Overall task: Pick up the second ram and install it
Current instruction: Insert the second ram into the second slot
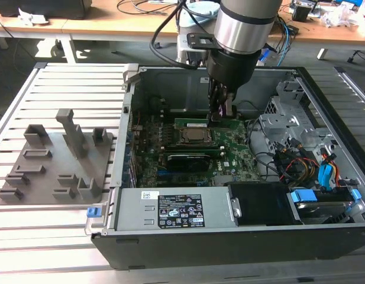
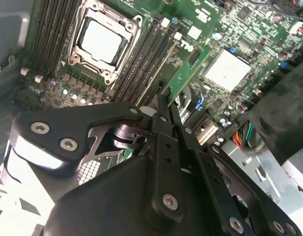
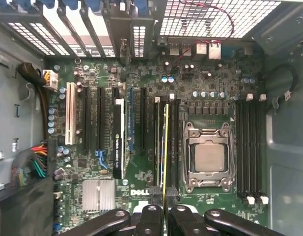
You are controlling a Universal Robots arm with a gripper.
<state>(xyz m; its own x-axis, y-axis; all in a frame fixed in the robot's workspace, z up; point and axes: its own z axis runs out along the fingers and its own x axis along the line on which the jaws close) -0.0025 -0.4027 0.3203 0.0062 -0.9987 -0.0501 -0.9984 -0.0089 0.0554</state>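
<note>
My gripper [image 1: 222, 115] is down inside the open computer case, shut on the second ram [image 1: 197, 123], a thin green stick. In the first wrist view the ram [image 3: 166, 147] shows edge-on, running along the memory slots beside the processor socket [image 3: 208, 157], with the gripper [image 3: 166, 209] clamping its near end. In the second wrist view the green stick [image 2: 185, 73] reaches out from the gripper [image 2: 166, 101] over the dark slots next to the socket [image 2: 103, 39]. I cannot tell whether the stick is seated in a slot or just above it.
The big green motherboard [image 1: 229, 148] lies flat in the case. A black expansion card [image 3: 119, 137] stands several slots away. The power supply [image 1: 176, 207] and a drive cage with cables [image 1: 324, 183] line the case's near side. A grey holder tray [image 1: 58, 160] sits at the exterior view's left.
</note>
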